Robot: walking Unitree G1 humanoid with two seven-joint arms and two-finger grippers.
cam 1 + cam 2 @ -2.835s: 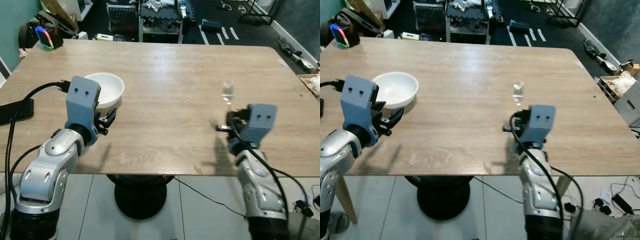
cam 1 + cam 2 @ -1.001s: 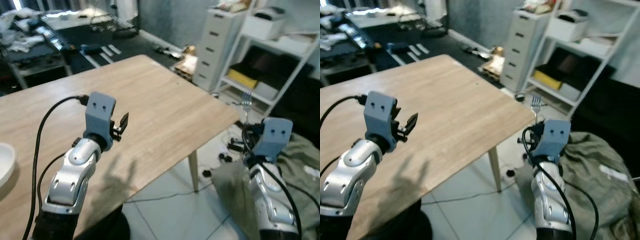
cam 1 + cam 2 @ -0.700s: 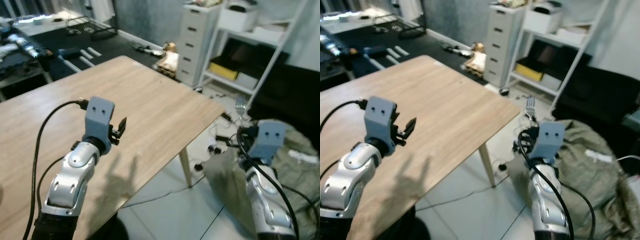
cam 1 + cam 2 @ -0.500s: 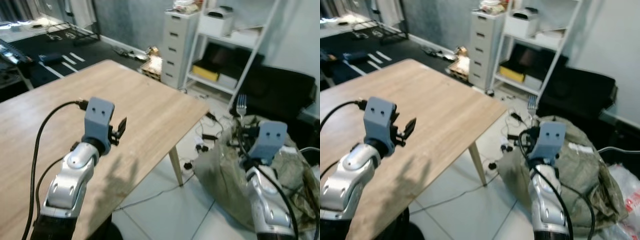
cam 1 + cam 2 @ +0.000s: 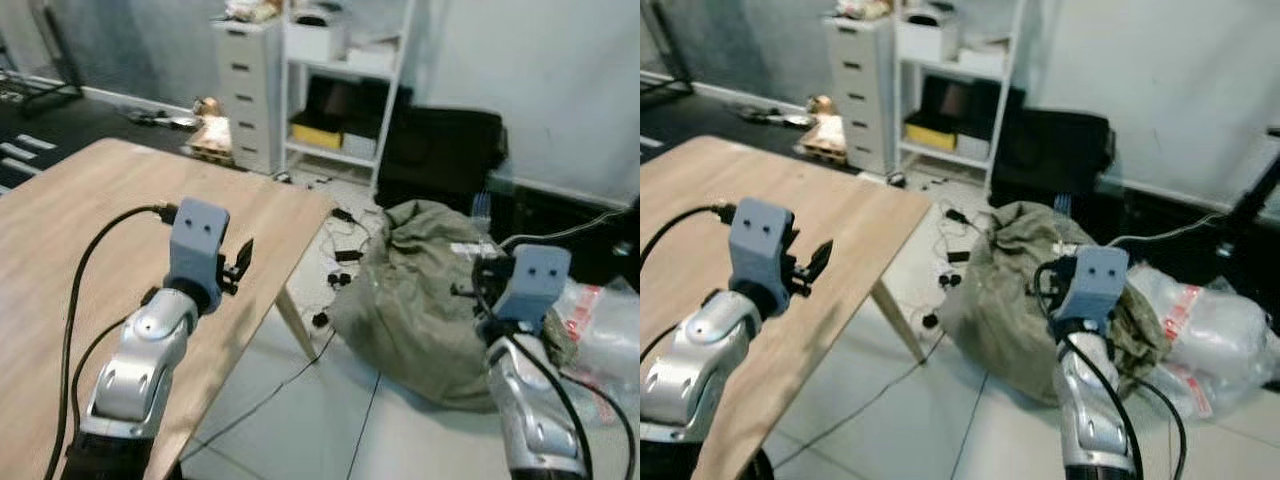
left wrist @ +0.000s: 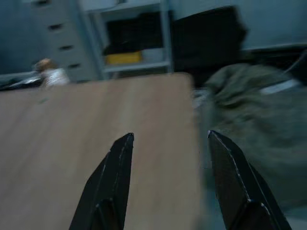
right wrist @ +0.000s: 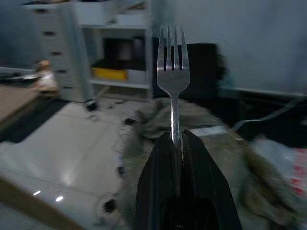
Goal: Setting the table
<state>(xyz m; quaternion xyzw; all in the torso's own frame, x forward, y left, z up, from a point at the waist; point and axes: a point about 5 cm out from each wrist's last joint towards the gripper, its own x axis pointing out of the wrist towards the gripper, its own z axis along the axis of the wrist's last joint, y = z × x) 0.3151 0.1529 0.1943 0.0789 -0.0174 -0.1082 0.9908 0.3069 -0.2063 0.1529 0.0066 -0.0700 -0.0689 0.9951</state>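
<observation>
Hidden or unclear: the fork's [image 7: 173,76] handle was buried between the right gripper's [image 7: 175,139] black fingers [image 7: 202,163], leaving tines and neck exposed; in the head views the fork was a small blurred sliver above the grey wrist housing. The wooden table [image 5: 70,230] ran off the left and bottom edges of the head views. Contents of the white shelf unit [image 5: 350,70] and the items on the drawer chest [image 5: 245,90] were too soft to identify. The left wrist view was smeared with motion blur.
Fork: roughly level, tines forward, pinched by the right gripper, carried over the tiled floor beside the olive-green bag [image 5: 420,290], well apart from the table.
Right gripper: fingers pressed together on the fork's handle.
Left gripper: [image 6: 168,177] fingers spread with nothing between them, held over the table near its corner.
Surroundings: black cables on the floor by the table leg; clear plastic bag [image 5: 1200,320] to the right of the green bag; pale wall behind.
Change from earlier frames: the whole view had swung to the robot's right, so the camera had turned. The white bowl seen 2.8 s before had passed out of frame, and the table had receded to the left. Shelf unit, bag and wall had come into view. The fork was held as before; the left gripper's fingers stayed apart.
</observation>
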